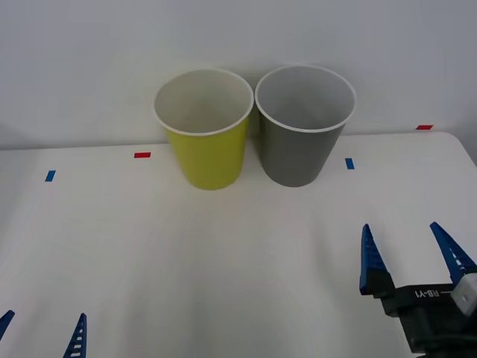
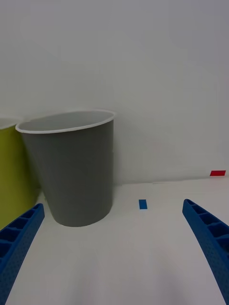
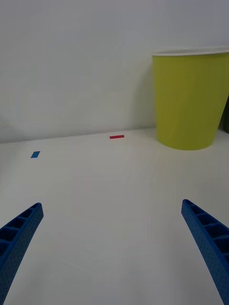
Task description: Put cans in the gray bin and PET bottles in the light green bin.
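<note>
Right pincer moves released near the gray bin, left pincer likewise released farther off, green bin touching gray, likely for quick sorting

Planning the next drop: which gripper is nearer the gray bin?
Right. The right gripper is just before the gray bin, slightly to its right; the left gripper is far off to its left.

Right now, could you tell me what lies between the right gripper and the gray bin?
Only bare white table lies between the open right gripper and the gray bin, seen in the front view; a blue tape mark sits just aside.
</note>
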